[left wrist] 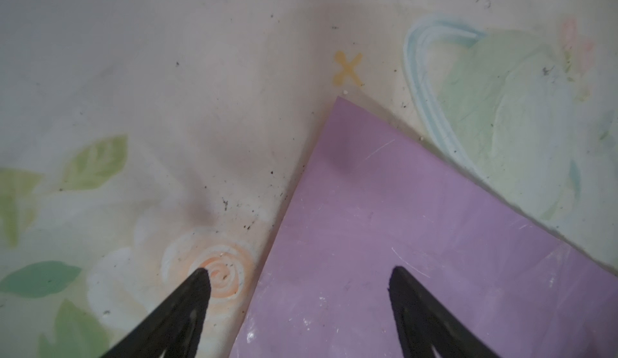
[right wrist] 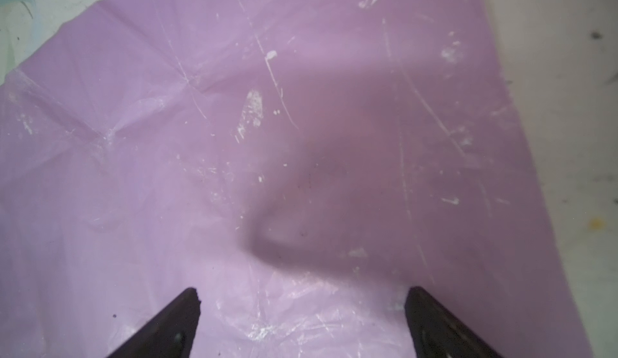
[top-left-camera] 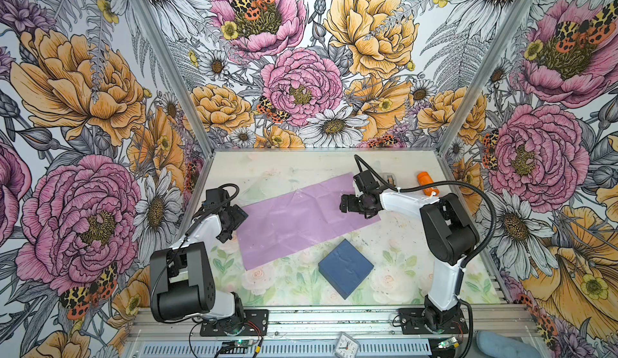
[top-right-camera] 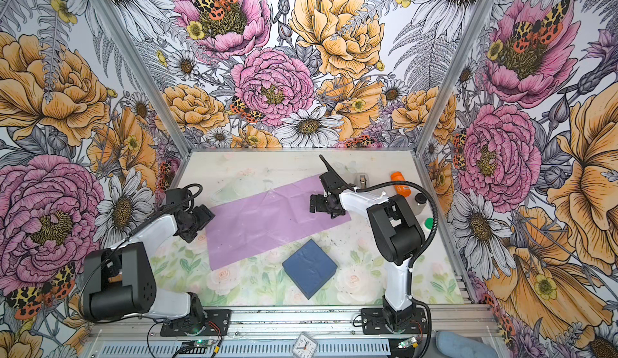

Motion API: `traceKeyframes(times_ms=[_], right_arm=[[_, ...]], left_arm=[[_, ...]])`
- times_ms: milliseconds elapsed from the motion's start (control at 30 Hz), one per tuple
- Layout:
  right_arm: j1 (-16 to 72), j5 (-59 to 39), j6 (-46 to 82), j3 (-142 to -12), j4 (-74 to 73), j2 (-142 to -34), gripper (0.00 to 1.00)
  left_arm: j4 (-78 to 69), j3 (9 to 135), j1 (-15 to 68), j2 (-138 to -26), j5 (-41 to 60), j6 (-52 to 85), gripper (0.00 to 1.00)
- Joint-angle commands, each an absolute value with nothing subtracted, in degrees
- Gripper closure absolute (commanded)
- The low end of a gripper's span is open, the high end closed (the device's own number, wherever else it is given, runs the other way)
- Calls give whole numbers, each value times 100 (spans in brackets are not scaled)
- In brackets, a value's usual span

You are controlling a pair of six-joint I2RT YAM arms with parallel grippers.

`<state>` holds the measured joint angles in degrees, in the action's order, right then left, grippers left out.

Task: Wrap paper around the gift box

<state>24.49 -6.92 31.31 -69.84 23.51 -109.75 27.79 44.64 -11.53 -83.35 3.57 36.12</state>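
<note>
Fingers (left wrist: 187, 309) of the left gripper (left wrist: 299, 277) stood wide apart and held nothing. They straddled the short edge of the thin, creased lilac-purple sheet of paper (top-left-camera: 301, 219): one black tip hung over the paper, its partner over the pastel floral tabletop (top-left-camera: 401, 252) just beside that edge, with the sheet's corner a little ahead of both tips. Fingers (right wrist: 174, 323) of the right gripper (right wrist: 302, 296) were also fully spread and empty, both tips above the paper's opposite end and well in from its edges. How high they hung over it could not be told. The squat square navy-blue gift box (top-left-camera: 345, 267) sat on the table just off the paper's long side, not on it, apart from both pairs of fingers and nearer the right pair. The step in hand looked to be taking hold of the flat sheet to place it for the box. Doing that well would probably mean lowering the left tips until the outer one met the table, sliding it under the edge, and closing slowly on paper alone. The right fingers could press down to stop the sheet skating, since a hard tug would likely tear it or add creases.
</note>
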Motion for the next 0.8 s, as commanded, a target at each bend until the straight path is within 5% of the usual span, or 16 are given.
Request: traceKeyframes(times_ms=[0, 367, 767], right_arm=[[2365, -464, 3410, -6616, 2690, -10865, 2], [2404, -470, 4329, -5964, 2356, -9974, 2], [1780, -759, 4070, -5791, 2476, -8851, 2]], left_arm=[[2435, 4498, -1070, -8516, 634, 3656, 17], [2127, 5017, -659, -9341, 572, 3587, 19], [2273, 6976, -252, -11028, 747, 3175, 21]])
